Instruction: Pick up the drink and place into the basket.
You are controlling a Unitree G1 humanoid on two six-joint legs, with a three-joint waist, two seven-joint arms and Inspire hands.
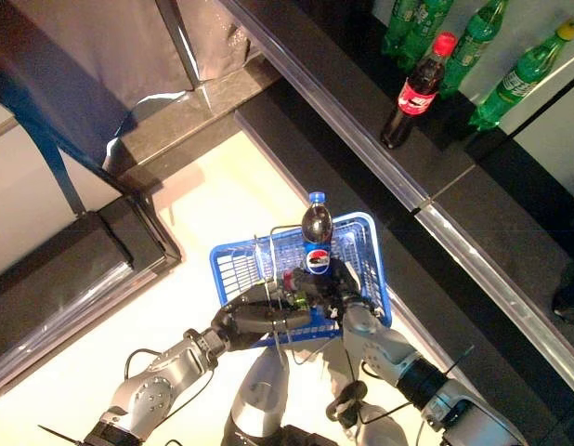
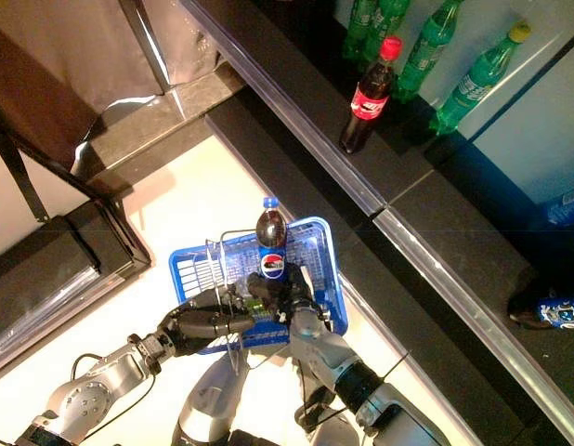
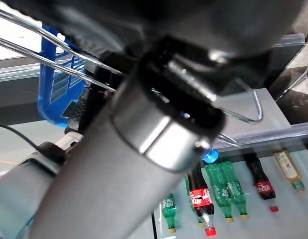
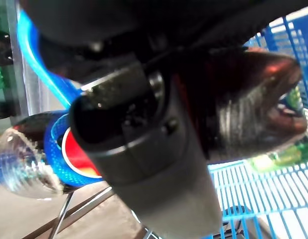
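Note:
The drink is a dark cola bottle (image 1: 316,232) with a blue cap and a blue label. It stands upright with its lower part inside the blue basket (image 1: 233,265). My right hand (image 1: 347,290) is curled round the bottle's lower body; the right wrist view shows the bottle (image 4: 253,99) in its grip over the basket's mesh (image 4: 258,199). My left hand (image 1: 254,319) is shut on the basket's thin wire handles (image 3: 243,117) and holds the basket raised in front of me.
A long dark shelf ledge (image 1: 361,139) runs diagonally just right of the basket. On it stand a red-capped cola bottle (image 1: 418,91) and green bottles (image 1: 473,42). A dark low stand (image 1: 83,269) lies to the left, across pale floor.

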